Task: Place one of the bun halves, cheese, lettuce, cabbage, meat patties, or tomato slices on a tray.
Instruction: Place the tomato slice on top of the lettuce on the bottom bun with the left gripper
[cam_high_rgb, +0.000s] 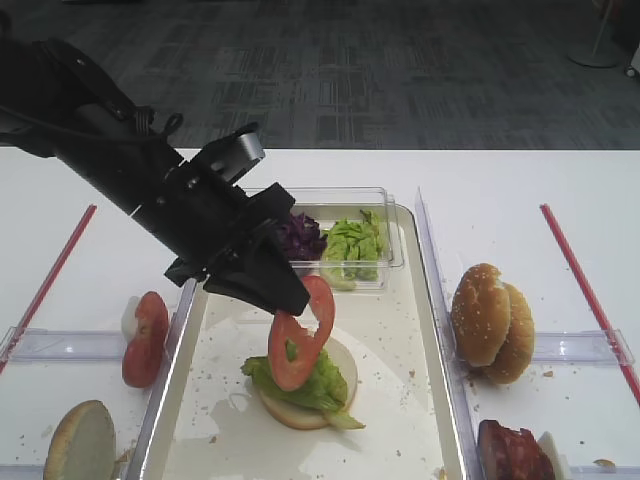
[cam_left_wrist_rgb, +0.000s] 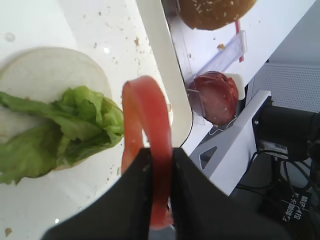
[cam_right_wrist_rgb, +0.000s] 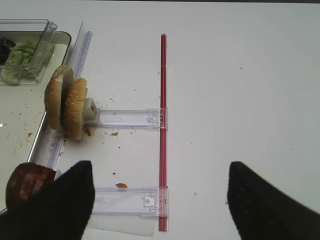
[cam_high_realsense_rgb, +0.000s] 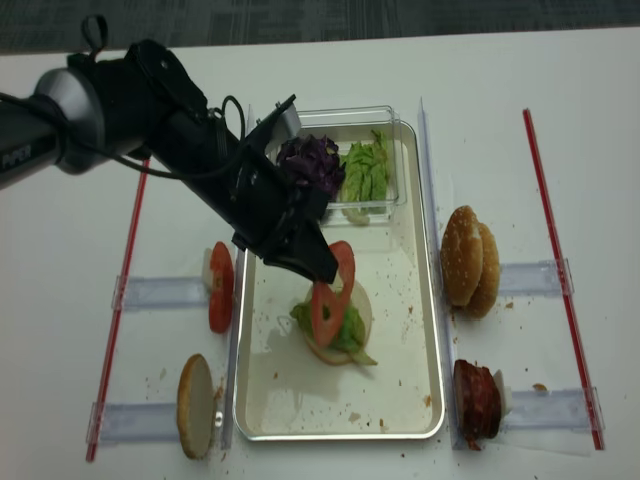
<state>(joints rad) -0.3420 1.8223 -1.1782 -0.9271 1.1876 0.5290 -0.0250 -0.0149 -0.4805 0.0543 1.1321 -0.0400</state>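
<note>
My left gripper (cam_high_rgb: 295, 300) (cam_left_wrist_rgb: 160, 155) (cam_high_realsense_rgb: 325, 270) is shut on a red tomato slice (cam_high_rgb: 300, 340) (cam_left_wrist_rgb: 150, 120) (cam_high_realsense_rgb: 328, 300), gripping its upper edge. The slice hangs on edge just above a bun half (cam_high_rgb: 300, 412) (cam_left_wrist_rgb: 50, 70) topped with lettuce (cam_high_rgb: 318, 385) (cam_left_wrist_rgb: 75, 120) (cam_high_realsense_rgb: 345, 330). That bun half lies in the middle of the tray (cam_high_rgb: 390, 330) (cam_high_realsense_rgb: 400, 340). My right gripper (cam_right_wrist_rgb: 160, 200) is open and empty over the white table, right of the tray. No cheese shows.
A clear box at the tray's far end holds cabbage (cam_high_rgb: 300, 237) (cam_high_realsense_rgb: 308, 160) and lettuce. Two bun halves (cam_high_rgb: 492, 322) (cam_right_wrist_rgb: 67, 102) and a meat patty (cam_high_rgb: 515, 452) (cam_right_wrist_rgb: 27, 182) stand right of the tray. More tomato slices (cam_high_rgb: 145, 338) and a bun half (cam_high_rgb: 80, 440) stand left.
</note>
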